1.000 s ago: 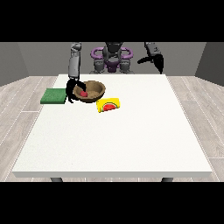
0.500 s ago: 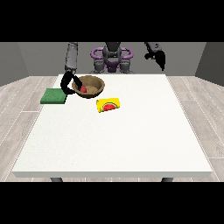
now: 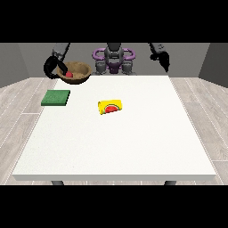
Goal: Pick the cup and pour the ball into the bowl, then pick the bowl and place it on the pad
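Observation:
A brown bowl (image 3: 76, 73) with a red ball (image 3: 69, 74) inside it hangs in the air above the table's far left corner. The hand at the view's left (image 3: 54, 67) is curled round the bowl's left rim. A green pad (image 3: 56, 97) lies flat on the table below and in front of the bowl. The yellow cup (image 3: 111, 107) lies on its side near the table's middle, its red watermelon-slice picture facing the camera. Raised beside the robot's shoulder, the hand at the view's right (image 3: 163, 59) holds nothing, its fingers hanging relaxed.
The white table (image 3: 133, 142) stretches wide towards the camera. The robot's torso (image 3: 114, 60) stands behind the far edge.
The bowl with the ball has risen off the table and moved left and away, carried by the hand at the view's left. The other hand has barely moved.

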{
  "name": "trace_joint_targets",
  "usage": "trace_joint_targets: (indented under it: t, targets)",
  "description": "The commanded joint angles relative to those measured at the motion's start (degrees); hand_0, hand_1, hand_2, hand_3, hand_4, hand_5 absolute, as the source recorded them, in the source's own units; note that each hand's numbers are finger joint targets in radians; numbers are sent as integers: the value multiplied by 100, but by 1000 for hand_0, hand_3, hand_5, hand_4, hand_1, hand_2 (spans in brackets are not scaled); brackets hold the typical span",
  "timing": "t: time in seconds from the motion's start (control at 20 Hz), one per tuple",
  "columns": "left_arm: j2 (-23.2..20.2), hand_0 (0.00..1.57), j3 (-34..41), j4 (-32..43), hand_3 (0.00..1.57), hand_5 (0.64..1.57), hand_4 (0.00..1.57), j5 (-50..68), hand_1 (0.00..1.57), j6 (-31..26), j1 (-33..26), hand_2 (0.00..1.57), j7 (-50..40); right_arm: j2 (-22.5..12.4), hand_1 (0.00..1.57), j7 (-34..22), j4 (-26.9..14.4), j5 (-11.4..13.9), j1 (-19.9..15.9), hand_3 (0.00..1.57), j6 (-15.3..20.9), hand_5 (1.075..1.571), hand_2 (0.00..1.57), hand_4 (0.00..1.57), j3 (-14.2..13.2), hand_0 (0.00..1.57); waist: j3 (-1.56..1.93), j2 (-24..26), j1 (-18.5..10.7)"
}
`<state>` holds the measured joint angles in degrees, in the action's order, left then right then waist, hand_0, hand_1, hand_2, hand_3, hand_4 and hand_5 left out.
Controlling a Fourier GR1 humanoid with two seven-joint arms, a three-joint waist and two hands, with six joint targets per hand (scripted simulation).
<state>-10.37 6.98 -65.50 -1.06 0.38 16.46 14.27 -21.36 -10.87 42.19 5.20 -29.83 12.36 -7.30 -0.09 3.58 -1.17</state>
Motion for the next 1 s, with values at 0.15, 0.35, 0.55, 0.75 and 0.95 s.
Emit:
trace_joint_targets:
  t: [0.15,0.35,0.55,0.75,0.95]
  targets:
    - [-52,0,109,30,0,1435,1051,55,0,-111,129,0,466,-533,1571,173,121,-211,-107,466,-316,1570,1571,834,-486,1571,9,-682,-99]
    - [-604,0,539,-130,0,1503,1254,532,0,-706,270,0,370,-959,1571,328,22,-179,-121,217,-442,1570,1571,878,-638,1571,9,-797,-270]
    - [-1623,0,1407,-39,0,1562,1319,1275,0,-1471,355,0,212,-1074,1571,836,-157,-450,243,0,-547,1571,1571,884,-981,1571,11,-982,-458]
    - [-2354,0,1984,376,0,1571,1280,1709,0,-2021,510,0,317,-1223,1571,1073,-145,-436,132,0,-398,1570,1571,820,-1111,1571,9,-1294,-528]
    - [-2731,0,2438,989,0,1566,1226,1913,0,-2343,553,0,971,-1205,1571,1342,-160,-653,-38,0,-475,1567,1571,793,-1315,1571,7,-1815,-408]
